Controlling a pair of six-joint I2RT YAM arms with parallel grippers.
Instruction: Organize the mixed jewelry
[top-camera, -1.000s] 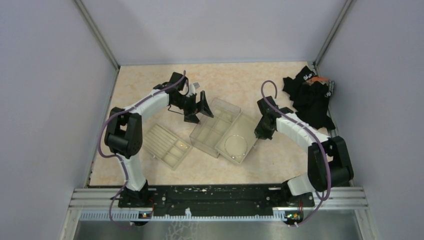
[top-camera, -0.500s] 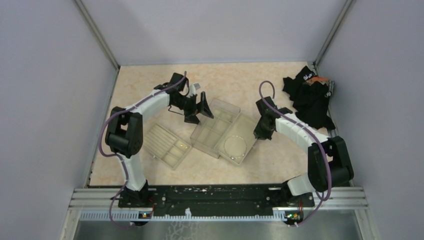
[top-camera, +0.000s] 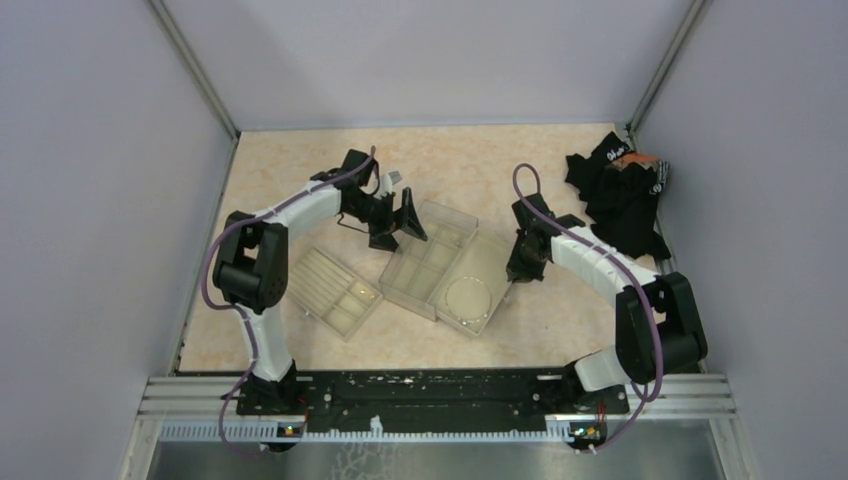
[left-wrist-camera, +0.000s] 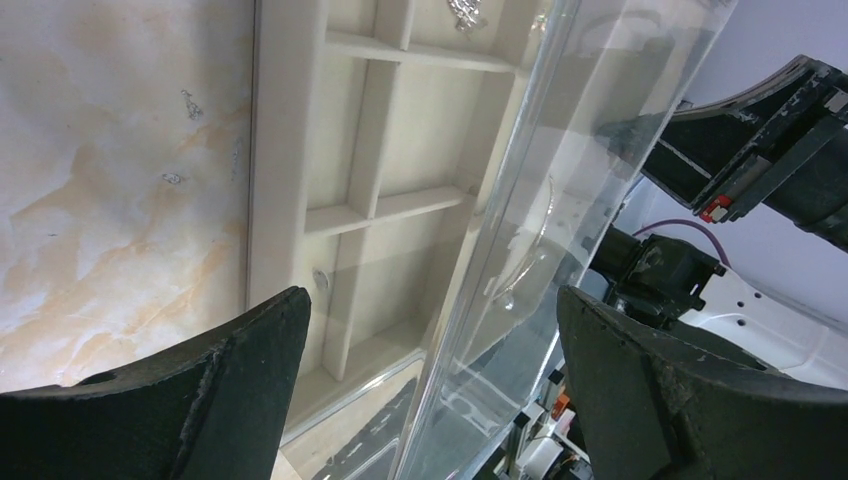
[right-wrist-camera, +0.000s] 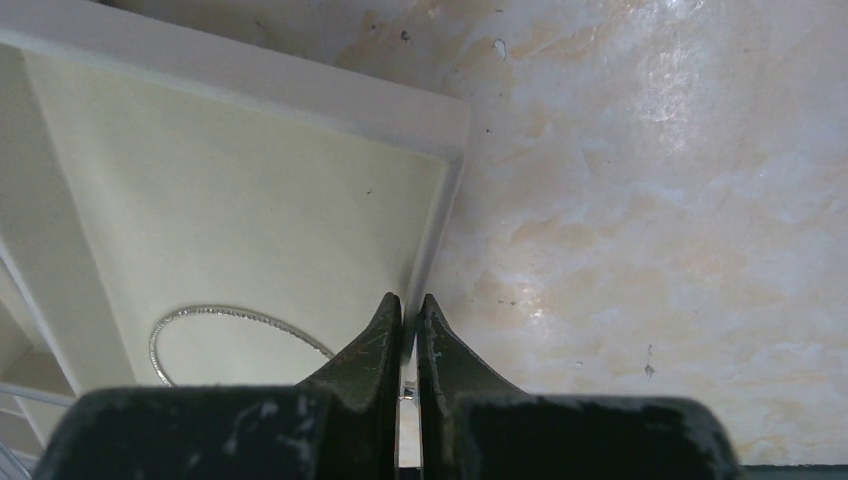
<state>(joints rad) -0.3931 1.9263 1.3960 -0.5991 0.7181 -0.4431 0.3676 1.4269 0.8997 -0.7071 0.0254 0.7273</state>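
A thin silvery loop (right-wrist-camera: 230, 312) lies flat in a shallow beige tray (right-wrist-camera: 250, 95); from above the loop (top-camera: 449, 292) shows in that tray (top-camera: 494, 252) at mid table. My right gripper (right-wrist-camera: 410, 300) is shut on the tray's right wall, which runs up between the pads; from above the gripper (top-camera: 517, 272) sits at the tray's right edge. My left gripper (left-wrist-camera: 430, 300) stands wide open astride a clear plastic panel (left-wrist-camera: 520, 200) beside a compartmented tray (left-wrist-camera: 285, 150). A tiny pale metallic cluster (left-wrist-camera: 465, 12) lies in a far compartment. In the overhead view the left gripper (top-camera: 398, 232) hovers over the box's left side.
A second beige tray (top-camera: 335, 290) with ridged slots lies at near left. A black cloth heap (top-camera: 620, 195) sits in the far right corner. Grey walls close in both sides and the back. Small flecks (left-wrist-camera: 172, 178) dot the marbled tabletop.
The shallow tray with the loop has slid and turned slightly toward the near left, with my right gripper still shut on its wall. The left gripper shifted only a little.
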